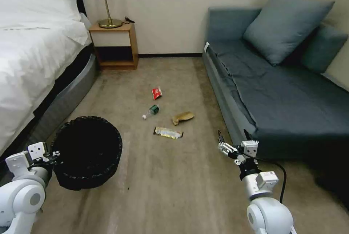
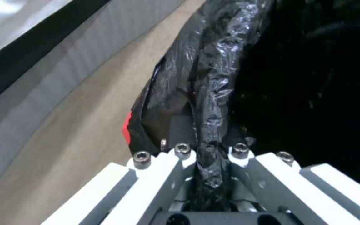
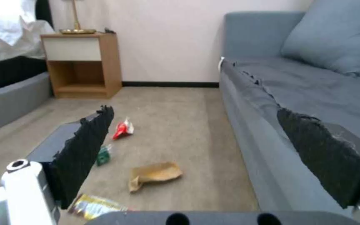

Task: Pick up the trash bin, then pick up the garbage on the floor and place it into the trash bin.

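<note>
The left hand (image 1: 54,153) was clamped on the near left rim of the trash bin (image 1: 87,150), its fingers (image 2: 163,175) pinched narrow on a fold of the crinkled black bag liner (image 2: 207,103). The bin sat at the near left of the scene, just beside the grey base of the bed (image 1: 32,63); whether it rested on the floor (image 1: 174,183) or hung just clear of it could not be told.

The right hand (image 1: 232,137) hung at the near right, close to the front edge of the blue-grey sofa (image 1: 283,96), with its two black-padded fingers (image 3: 84,150) spread wide and nothing between them.

The garbage lay on the floor between bed and sofa, well apart from the bin. Farthest was the red snack packet (image 1: 157,92). Just nearer lay the clear mini bottle with a green label (image 1: 151,112). The crumpled brown paper (image 1: 183,117) lay to the right of the bottle. The gold-and-dark bar wrapper (image 1: 168,132) was nearest of the four. No piece touched another.

A wooden nightstand (image 1: 115,45) stood against the far wall with a brass lamp (image 1: 107,12) on it.
</note>
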Controlling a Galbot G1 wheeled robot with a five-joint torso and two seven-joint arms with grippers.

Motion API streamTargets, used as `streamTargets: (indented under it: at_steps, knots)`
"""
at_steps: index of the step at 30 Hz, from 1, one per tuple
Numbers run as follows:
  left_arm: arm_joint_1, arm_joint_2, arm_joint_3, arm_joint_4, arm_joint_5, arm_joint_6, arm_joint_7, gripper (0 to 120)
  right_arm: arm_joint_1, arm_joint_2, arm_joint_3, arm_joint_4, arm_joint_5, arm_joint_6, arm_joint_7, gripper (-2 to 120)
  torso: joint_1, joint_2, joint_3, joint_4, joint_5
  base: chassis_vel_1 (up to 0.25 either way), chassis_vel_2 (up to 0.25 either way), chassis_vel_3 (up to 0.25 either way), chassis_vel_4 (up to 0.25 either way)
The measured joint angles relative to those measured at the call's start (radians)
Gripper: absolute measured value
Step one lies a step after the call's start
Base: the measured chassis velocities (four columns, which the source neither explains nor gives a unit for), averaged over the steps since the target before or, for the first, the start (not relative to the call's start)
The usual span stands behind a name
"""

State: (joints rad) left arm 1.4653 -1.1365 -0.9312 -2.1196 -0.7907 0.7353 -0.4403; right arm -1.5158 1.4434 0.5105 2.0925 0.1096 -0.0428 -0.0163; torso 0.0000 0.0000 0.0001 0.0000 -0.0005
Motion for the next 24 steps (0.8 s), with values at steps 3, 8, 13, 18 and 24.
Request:
streamTargets:
  at_steps: [3, 8, 13, 18, 24]
  knots:
    - [0.000, 0.000, -0.004, 0.003, 0.000, 0.000, 0.002, 2, 0.001, 0.000, -0.003, -0.003, -0.002, 0.000, -0.001, 100, 0.000, 0.000, 0.000, 0.0000, 0.0007, -0.339, 0.330, 0.340, -0.331]
    - [0.000, -0.002, -0.007, 0.006, 0.000, 0.000, 0.002, 2, 0.003, 0.000, -0.007, -0.006, -0.003, -0.001, -0.001, 100, 0.000, 0.000, 0.000, 0.0001, 0.0007, -0.326, 0.343, 0.338, -0.331]
    - [-0.002, -0.004, -0.007, 0.006, 0.001, 0.000, 0.003, 2, 0.004, -0.003, -0.007, -0.007, -0.003, -0.001, -0.004, 100, 0.000, 0.000, 0.000, -0.0002, 0.0003, -0.311, 0.304, 0.313, -0.326]
    - [-0.003, -0.005, -0.007, 0.006, 0.003, 0.000, 0.002, 2, 0.004, -0.004, -0.007, -0.008, -0.005, 0.003, -0.007, 100, 0.000, 0.000, 0.000, 0.0003, 0.0006, -0.257, 0.264, 0.258, -0.268]
    - [-0.003, -0.008, -0.007, 0.006, 0.004, 0.000, 0.002, 2, 0.002, -0.006, -0.007, -0.012, -0.007, 0.026, -0.022, 100, 0.000, 0.000, 0.000, -0.0001, 0.0005, -0.225, 0.220, 0.214, -0.216]
